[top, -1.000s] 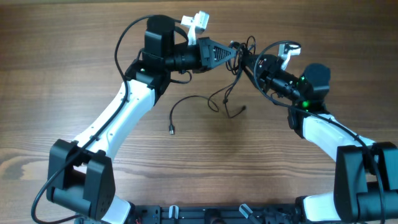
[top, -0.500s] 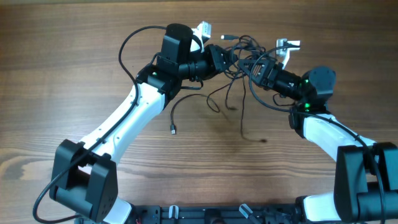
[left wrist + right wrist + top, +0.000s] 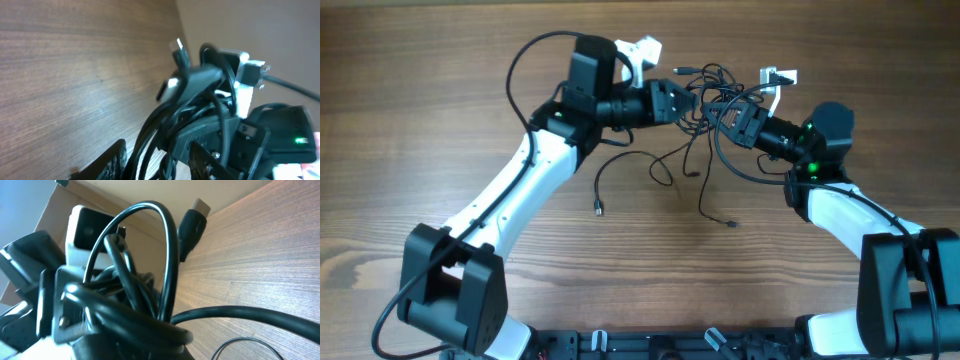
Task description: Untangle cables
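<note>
The cables (image 3: 706, 88) are a knot of thin black cords held above the table between my two grippers. My left gripper (image 3: 686, 101) is opening at the knot's left side. My right gripper (image 3: 726, 113) grips it from the right. Loose strands hang to the table: one ends in a plug (image 3: 598, 209), another in a plug (image 3: 732, 223). In the left wrist view the cords (image 3: 190, 95) run between my fingers (image 3: 160, 164), with a plug end (image 3: 180, 48) sticking up. In the right wrist view the cords (image 3: 150, 285) fill the frame and hide my fingers; a plug (image 3: 193, 224) points up.
The wooden table (image 3: 440, 110) lies all around. A thicker black robot cable (image 3: 520, 62) arcs over the left arm. The right arm's wrist with a green light (image 3: 295, 140) sits close behind the knot in the left wrist view.
The left gripper came down a little and began to open, and the right one closed on the knot. A strand dropped loose and its plug now lies on the table in front of the right arm.
</note>
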Controlling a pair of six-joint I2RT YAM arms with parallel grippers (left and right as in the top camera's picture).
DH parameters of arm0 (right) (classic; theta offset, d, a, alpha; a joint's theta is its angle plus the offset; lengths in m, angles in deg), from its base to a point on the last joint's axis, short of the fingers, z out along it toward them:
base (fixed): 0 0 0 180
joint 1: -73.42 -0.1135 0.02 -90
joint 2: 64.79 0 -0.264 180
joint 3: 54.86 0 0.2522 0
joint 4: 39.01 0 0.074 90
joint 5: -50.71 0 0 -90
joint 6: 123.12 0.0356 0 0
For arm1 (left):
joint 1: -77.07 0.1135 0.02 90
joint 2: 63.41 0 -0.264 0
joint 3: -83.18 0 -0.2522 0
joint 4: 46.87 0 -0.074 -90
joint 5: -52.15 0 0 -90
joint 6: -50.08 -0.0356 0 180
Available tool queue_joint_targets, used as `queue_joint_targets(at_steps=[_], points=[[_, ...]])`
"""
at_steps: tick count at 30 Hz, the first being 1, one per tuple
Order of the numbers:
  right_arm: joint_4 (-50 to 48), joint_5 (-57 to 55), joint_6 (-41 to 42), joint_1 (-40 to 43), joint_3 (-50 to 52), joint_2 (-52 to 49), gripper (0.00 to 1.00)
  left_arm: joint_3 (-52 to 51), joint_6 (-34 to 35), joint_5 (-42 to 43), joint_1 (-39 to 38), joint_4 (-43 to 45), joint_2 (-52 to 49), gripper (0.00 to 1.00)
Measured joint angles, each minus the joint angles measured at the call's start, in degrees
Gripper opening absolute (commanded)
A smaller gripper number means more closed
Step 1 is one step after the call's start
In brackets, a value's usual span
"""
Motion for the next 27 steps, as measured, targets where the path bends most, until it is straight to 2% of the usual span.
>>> queue_joint_targets(at_steps=[4,7,10,13,16,19,21,27], points=[[1.2,0.2,-0.2,0.0,0.0,0.0,0.04,0.0,-1.7,-4.3,-3.0,-1.6,0.0,0.42],[3.0,0.2,-0.4,0.0,0.0,0.0,0.04,0.0,-3.2,-5.7,-3.3,-1.7,0.0,0.31],[3.7,0.1,-0.4,0.0,0.0,0.0,0.04,0.0,-4.0,-8.1,-0.9,-4.1,0.0,0.29],[3.9,0.0,-0.4,0.0,0.0,0.0,0.04,0.0,0.7,-11.4,5.3,-9.4,0.0,0.38],[3.9,-0.3,-0.4,0.0,0.0,0.0,0.04,0.0,3.2,-7.6,9.4,-7.6,-0.1,0.48],[4.0,-0.5,-0.4,0.0,0.0,0.0,0.04,0.0,2.5,-1.6,7.1,-4.5,-0.1,0.57],[3.9,-0.5,-0.4,0.0,0.0,0.0,0.04,0.0,2.2,-1.0,4.8,-3.5,-0.1,0.62],[3.9,-0.6,-0.4,0.0,0.0,0.0,0.04,0.0,2.0,-9.1,-4.0,-3.1,-0.1,0.63]])
